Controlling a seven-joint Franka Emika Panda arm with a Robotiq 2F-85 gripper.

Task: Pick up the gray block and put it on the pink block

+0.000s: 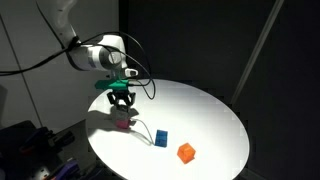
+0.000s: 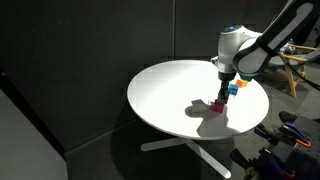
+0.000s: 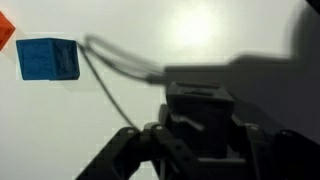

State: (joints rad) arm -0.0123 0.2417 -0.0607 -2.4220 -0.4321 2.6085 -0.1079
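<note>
My gripper (image 1: 122, 102) hangs over the near-left part of the round white table (image 1: 205, 110), right above the pink block (image 1: 123, 123). The pink block also shows under the gripper (image 2: 222, 94) in an exterior view (image 2: 217, 107). In the wrist view the gray block (image 3: 198, 108) sits dark and shadowed between my fingers (image 3: 200, 140), which close on its sides. It is held at or just above the pink block. The pink block is hidden in the wrist view.
A blue cube (image 1: 160, 138) (image 3: 48, 60) and an orange cube (image 1: 186, 152) (image 3: 5, 30) lie on the table beside the gripper. The shadow of a thin cable (image 3: 115, 65) trails across the table. Dark curtains surround the table; clutter stands past its edge.
</note>
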